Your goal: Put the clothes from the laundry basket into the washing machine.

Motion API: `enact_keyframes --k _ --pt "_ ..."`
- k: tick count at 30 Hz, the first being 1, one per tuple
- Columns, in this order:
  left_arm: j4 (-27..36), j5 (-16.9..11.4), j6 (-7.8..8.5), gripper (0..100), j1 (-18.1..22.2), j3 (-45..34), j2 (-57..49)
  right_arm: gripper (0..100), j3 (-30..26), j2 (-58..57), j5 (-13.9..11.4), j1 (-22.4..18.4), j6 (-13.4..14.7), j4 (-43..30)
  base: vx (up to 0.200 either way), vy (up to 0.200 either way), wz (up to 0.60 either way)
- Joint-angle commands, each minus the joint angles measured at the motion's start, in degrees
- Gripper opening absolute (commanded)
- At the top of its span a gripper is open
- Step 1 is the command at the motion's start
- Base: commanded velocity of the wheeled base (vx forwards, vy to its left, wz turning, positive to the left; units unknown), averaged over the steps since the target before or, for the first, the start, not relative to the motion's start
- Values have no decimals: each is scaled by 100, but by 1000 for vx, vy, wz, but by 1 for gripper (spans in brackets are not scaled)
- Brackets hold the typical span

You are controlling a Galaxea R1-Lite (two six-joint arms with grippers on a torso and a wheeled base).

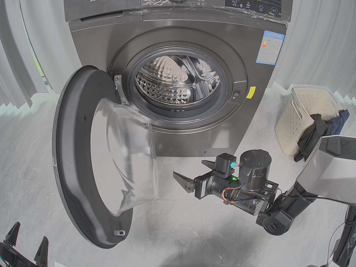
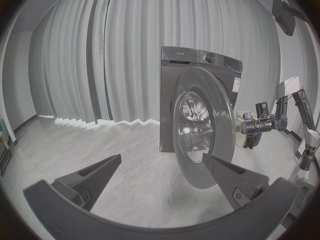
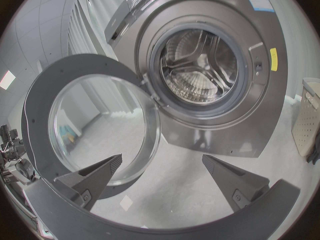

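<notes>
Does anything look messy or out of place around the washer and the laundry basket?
Dark clothes spill over the laundry basket rim and hang down its side rather than lying inside. Crinkled clear film covers the control panel of the washing machine. Nothing else stands out.

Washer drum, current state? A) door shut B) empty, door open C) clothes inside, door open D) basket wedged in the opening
B: the drum shows only bare metal, the door is swung wide open, and the dark clothes hang over the rim of the laundry basket beside the machine.
</notes>
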State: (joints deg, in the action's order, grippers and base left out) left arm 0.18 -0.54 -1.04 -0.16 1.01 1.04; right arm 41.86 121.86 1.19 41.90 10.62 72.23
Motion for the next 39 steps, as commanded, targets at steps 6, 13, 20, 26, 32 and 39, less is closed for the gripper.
enact_keyframes --k 6,13,20,26,32,39 --pt "-1 1 7 100 -2 -92 -104 100 964 471 -155 99 -33 -807 -167 0 0" --pt "-1 10 -11 100 -2 -92 -104 100 1650 963 -216 424 -7 -983 -29 0 0" --pt "-1 10 -19 100 7 -92 -104 100 2116 1086 -181 653 397 -851 0 0 0" --pt "-1 10 -11 100 -2 -92 -104 100 2195 1024 -190 565 432 -912 0 0 0" --pt "-1 10 7 100 -2 -92 -104 100 2740 1191 -199 591 450 -1273 0 0 0" --pt "-1 10 -11 100 -2 -92 -104 100 3706 1859 -76 793 476 -1642 0 0 0"
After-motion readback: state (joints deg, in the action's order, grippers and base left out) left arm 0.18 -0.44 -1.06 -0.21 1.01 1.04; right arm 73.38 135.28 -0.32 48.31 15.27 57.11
